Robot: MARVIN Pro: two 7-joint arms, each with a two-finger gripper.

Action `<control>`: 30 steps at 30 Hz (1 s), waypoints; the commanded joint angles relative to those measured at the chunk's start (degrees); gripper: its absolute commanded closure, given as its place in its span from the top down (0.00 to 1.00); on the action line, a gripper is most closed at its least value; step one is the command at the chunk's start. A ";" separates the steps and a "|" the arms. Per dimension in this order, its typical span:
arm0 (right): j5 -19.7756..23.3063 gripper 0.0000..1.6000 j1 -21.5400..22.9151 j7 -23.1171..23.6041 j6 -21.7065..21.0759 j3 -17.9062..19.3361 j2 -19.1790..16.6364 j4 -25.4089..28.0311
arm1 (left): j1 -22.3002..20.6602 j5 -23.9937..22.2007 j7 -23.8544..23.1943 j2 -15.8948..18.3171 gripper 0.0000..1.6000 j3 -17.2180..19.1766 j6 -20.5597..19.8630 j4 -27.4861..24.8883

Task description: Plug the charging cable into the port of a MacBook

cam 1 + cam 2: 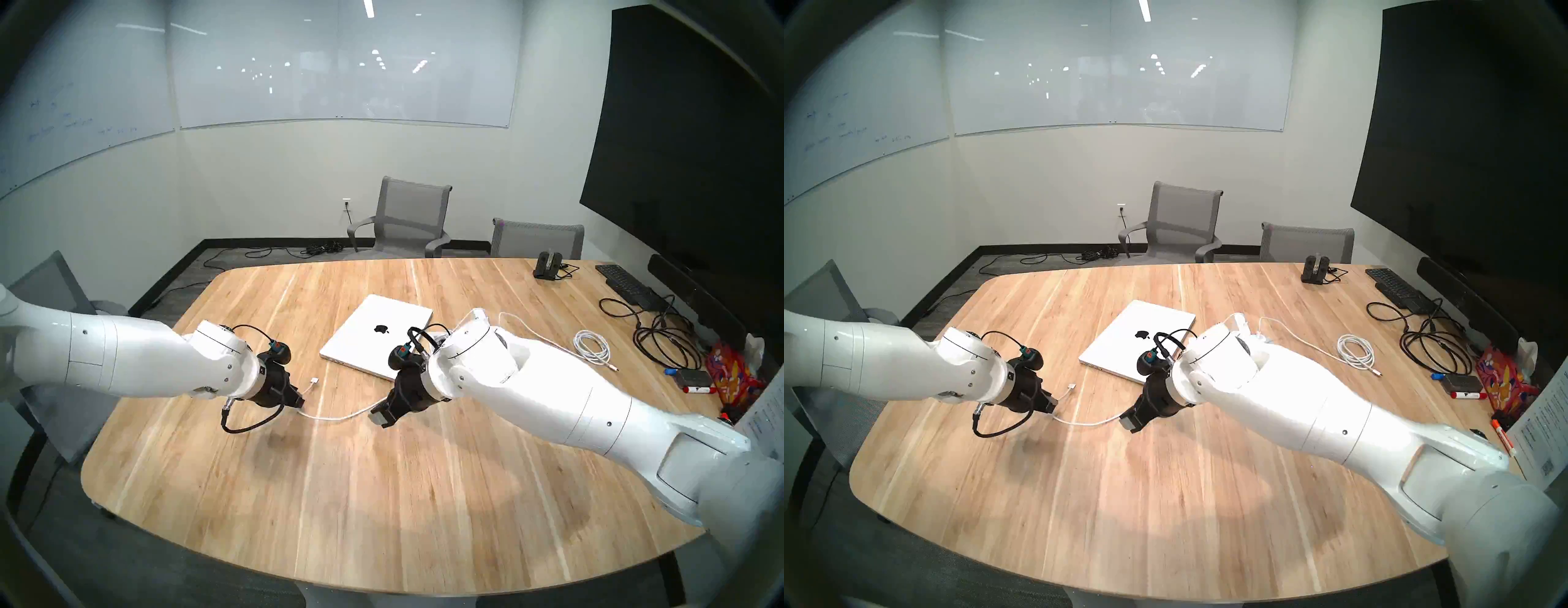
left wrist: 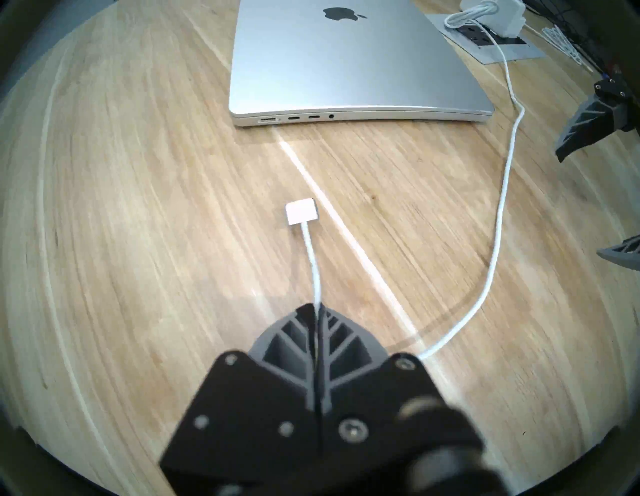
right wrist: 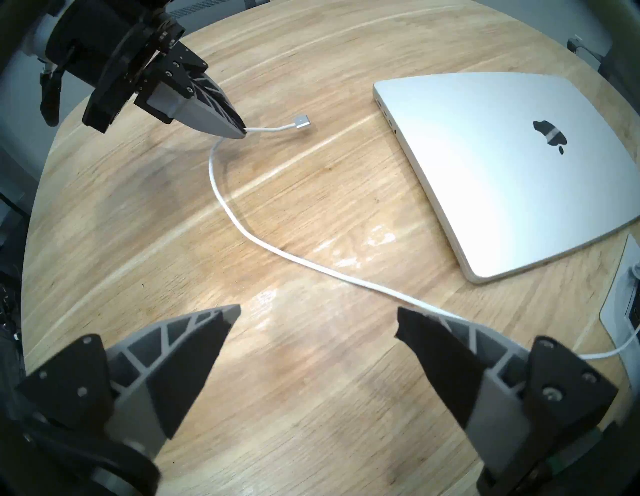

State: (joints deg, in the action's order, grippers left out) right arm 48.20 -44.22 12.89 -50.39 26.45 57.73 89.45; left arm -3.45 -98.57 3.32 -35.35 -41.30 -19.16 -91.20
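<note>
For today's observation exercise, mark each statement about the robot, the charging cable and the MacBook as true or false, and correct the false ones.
1. The left gripper is shut on the charging cable. True.
2. The plug is already seated in the MacBook. False: it hangs free, short of the laptop's port edge.
3. The right gripper is open and holds nothing. True.
4. The MacBook's lid is open. False: it is closed, logo up.
5. A coiled white cable lies on the table. True.
</note>
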 commanded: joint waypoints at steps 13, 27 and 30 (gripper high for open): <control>-0.15 1.00 0.75 0.07 0.20 0.42 -0.02 0.79 | 1.51 -0.88 -0.21 -4.23 0.00 1.20 0.34 3.77; -0.14 1.00 0.75 0.06 0.20 0.42 -0.01 0.78 | 1.64 -1.42 -1.63 -5.96 0.00 1.52 0.56 8.07; -0.14 1.00 0.74 0.06 0.20 0.42 -0.01 0.78 | 1.52 -1.51 -2.13 -6.26 0.00 1.65 0.55 8.66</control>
State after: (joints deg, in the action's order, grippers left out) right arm 48.20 -44.21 12.89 -50.39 26.45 57.73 89.45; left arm -1.08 -100.14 2.07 -40.56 -40.68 -18.74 -83.92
